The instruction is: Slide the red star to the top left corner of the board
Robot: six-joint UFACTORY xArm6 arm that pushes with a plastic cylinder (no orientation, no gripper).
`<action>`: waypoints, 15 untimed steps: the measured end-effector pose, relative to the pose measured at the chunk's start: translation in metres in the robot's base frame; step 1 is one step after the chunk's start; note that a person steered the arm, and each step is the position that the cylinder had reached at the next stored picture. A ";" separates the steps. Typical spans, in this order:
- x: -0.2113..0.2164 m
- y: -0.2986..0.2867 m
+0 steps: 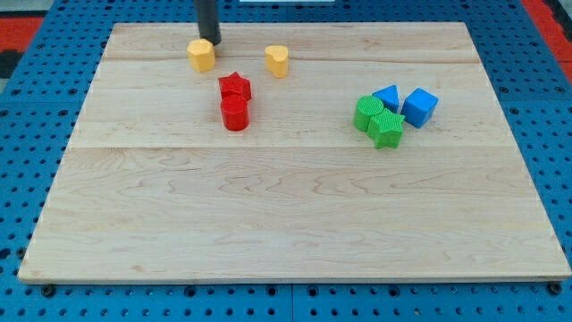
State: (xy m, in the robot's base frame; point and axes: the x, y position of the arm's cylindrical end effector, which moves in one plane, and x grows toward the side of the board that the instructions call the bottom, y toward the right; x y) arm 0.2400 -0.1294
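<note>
The red star (235, 86) lies in the upper left part of the wooden board (295, 206), touching a red cylinder (235, 114) just below it. My tip (211, 41) stands near the view's top, just above and right of a yellow hexagonal block (202, 55). The tip is up and to the left of the red star, apart from it. The board's top left corner (116, 29) lies further left of the tip.
A yellow heart-like block (277, 60) sits to the right of the red star. At the right stand a green cylinder-like block (367, 113), a green star (386, 129), a blue triangular block (387, 97) and a blue cube (419, 106), clustered together.
</note>
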 end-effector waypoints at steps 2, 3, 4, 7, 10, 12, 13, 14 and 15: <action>0.016 0.055; 0.043 0.085; 0.067 0.104; 0.102 0.092; 0.106 -0.055; 0.149 -0.090; 0.108 -0.101; 0.066 -0.115; 0.062 -0.110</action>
State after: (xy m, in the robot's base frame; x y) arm 0.3025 -0.2396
